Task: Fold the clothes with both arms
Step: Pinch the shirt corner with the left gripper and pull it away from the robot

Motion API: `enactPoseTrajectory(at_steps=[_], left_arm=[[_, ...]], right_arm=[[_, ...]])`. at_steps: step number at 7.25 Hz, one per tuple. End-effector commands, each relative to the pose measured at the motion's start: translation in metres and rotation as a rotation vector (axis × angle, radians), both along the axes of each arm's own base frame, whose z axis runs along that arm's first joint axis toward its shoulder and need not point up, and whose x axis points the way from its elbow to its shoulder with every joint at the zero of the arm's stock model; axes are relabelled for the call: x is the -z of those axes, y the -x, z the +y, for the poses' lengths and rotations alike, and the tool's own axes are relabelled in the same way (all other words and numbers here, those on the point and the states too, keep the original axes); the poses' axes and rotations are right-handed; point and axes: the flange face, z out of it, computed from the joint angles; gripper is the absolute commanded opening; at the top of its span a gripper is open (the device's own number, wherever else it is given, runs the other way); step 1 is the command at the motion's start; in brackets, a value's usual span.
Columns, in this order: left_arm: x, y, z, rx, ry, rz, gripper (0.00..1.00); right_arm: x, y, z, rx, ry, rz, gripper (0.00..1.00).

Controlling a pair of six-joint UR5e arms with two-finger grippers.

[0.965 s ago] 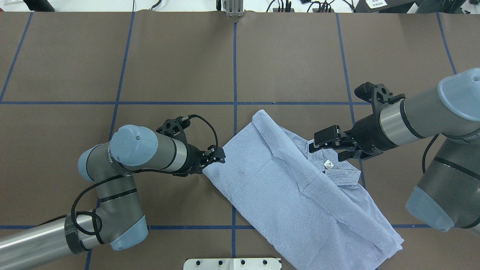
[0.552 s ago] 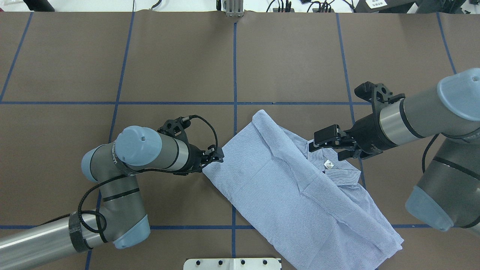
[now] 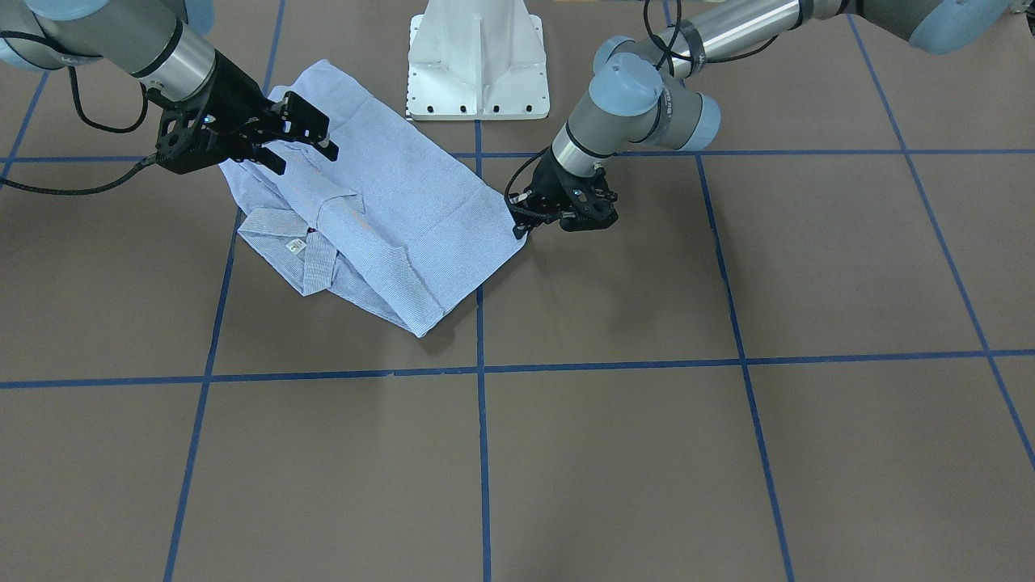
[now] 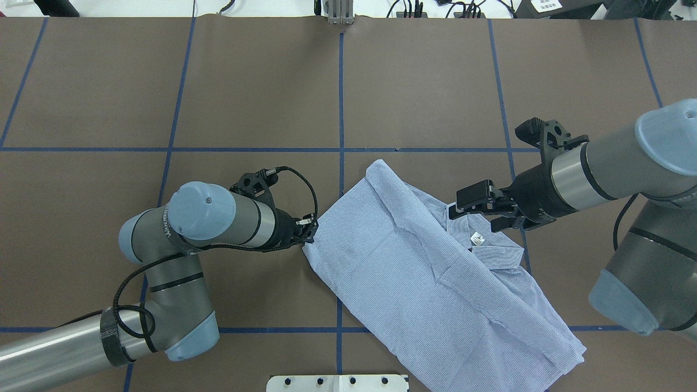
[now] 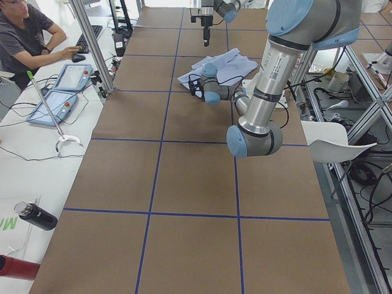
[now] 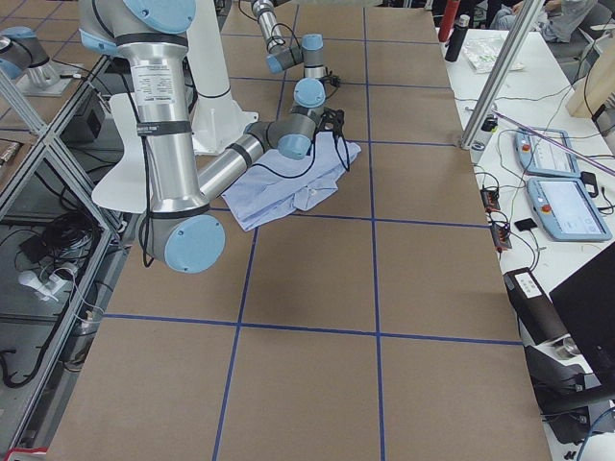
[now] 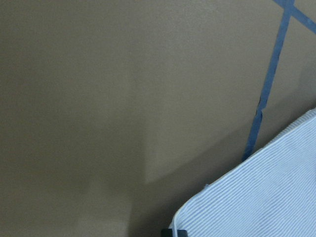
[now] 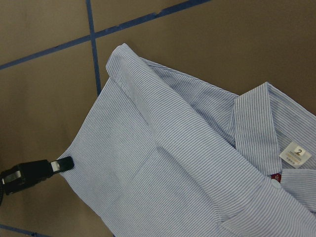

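I see the blue striped shirt [image 4: 425,272] lying on the brown table [image 4: 245,81], close to the robot's white base [image 3: 477,65]. It lies slanted, and most of it is on the robot's right side of the middle blue line [image 4: 340,98]. One long side is folded over the rest, so it makes a long, thin shape. The collar [image 8: 252,128] is on the right-hand side, and I can see the white label [image 4: 477,238] inside the neck with a 2 on it. A tiny red spot [image 8: 276,177] sits just beside the label. My left arm [image 4: 218,218] reaches low across the table, and the left gripper [image 4: 309,230] is right at the shirt's corner on that side. Its two fingers look pinched together on the edge of the cloth there. The corner is a little bit up off the table, with a shadow under it. The view from the right wrist shows one black fingertip [image 8: 63,162] touching that edge. My right arm [image 4: 604,163] comes in from the other side. The right gripper [image 4: 474,212] hangs over the neck of the shirt, near the label. Its fingers are wide apart and there is nothing between them. I cannot see it touching the cloth. In the side view a person [image 5: 24,37] sits at a desk beside the table.
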Motion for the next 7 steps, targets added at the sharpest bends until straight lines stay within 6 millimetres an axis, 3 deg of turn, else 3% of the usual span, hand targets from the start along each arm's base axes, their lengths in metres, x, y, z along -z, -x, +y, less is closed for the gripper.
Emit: enactPoseTrajectory(at_steps=[1,2,3,4,5,6,7], left_arm=[[0.012,0.016,-0.014,0.02,0.012,-0.028,0.0],[0.014,0.041,-0.057,0.087,-0.004,-0.034,0.0],[0.015,0.043,-0.098,0.116,-0.05,-0.067,0.0],[0.024,0.034,-0.159,0.162,-0.064,-0.113,0.0],[0.021,0.027,-0.199,0.182,-0.09,-0.16,0.0],[0.016,0.029,-0.231,0.253,-0.158,-0.194,0.0],[0.01,0.03,-0.25,0.309,-0.217,-0.181,0.0]], right_arm=[[0.001,-0.002,-0.002,-0.005,0.0,-0.001,1.0],[0.0,-0.005,-0.004,-0.014,-0.001,-0.001,1.0],[0.0,-0.006,-0.007,-0.029,-0.006,0.002,1.0],[0.0,-0.006,-0.009,-0.05,-0.015,0.007,1.0],[0.0,-0.006,-0.01,-0.066,-0.02,0.012,1.0],[0.01,-0.004,-0.015,-0.09,-0.042,0.001,1.0],[0.016,0.0,-0.02,-0.114,-0.058,0.0,1.0]])
